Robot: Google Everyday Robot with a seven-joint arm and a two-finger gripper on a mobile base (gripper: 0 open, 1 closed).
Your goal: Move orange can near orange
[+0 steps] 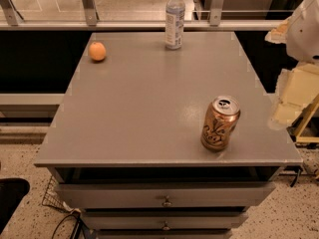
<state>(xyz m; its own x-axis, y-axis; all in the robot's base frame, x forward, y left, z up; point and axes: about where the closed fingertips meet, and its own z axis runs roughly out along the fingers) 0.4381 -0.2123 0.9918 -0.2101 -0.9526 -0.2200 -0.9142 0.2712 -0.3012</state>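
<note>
The orange can stands upright near the front right corner of the grey cabinet top. It is copper-orange with dark swirly lettering and a silver pull-tab top. The orange, small and round, lies at the far left of the top, well away from the can. My gripper, cream-coloured below a white arm, hangs at the right edge of the view, beyond the cabinet's right edge. It is to the right of the can, slightly farther back, and holds nothing that I can see.
A clear plastic water bottle stands at the far edge of the top, right of centre. A metal rail runs behind the cabinet. Drawers sit below the front edge. A yellow frame stands right of the cabinet.
</note>
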